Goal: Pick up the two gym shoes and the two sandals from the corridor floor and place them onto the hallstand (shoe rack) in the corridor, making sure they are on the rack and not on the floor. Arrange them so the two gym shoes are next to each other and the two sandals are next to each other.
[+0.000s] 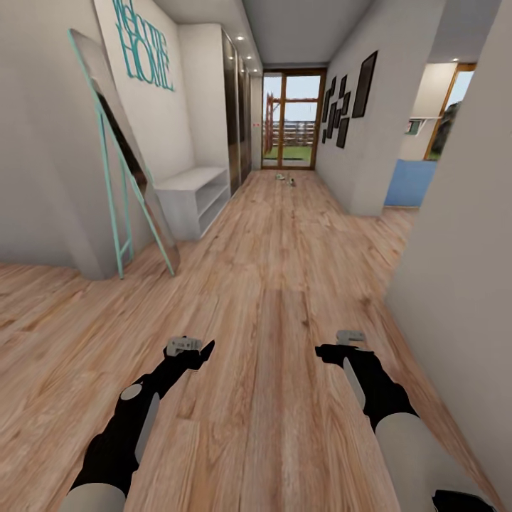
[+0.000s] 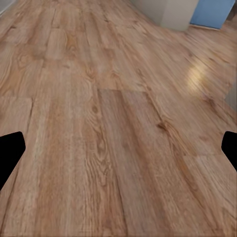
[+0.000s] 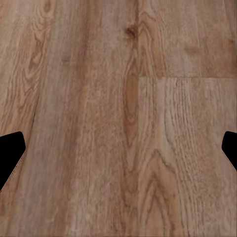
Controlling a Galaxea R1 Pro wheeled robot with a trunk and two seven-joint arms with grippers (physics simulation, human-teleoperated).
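Note:
The corridor floor (image 1: pixel 270 284) of light wood planks runs ahead to a glass door. Far down it, near the door, lie a couple of small pale items (image 1: pixel 286 178); they are too small to tell as gym shoes or sandals. The light grey hallstand (image 1: pixel 190 193) stands against the left wall with open compartments facing the corridor. My left gripper (image 1: pixel 207 350) and right gripper (image 1: pixel 321 351) hang low in front of me over bare floor. Both are open and hold nothing, as the wide-apart black fingertips (image 2: pixel 11 153) (image 3: pixel 11 153) show in the wrist views.
A leaning mirror with a teal frame (image 1: pixel 121 178) stands at the left, just before the hallstand. A tall mirrored wardrobe (image 1: pixel 235 114) follows behind it. A white wall (image 1: pixel 455 284) comes close on my right, and a side opening with a blue panel (image 1: pixel 409 181) lies beyond.

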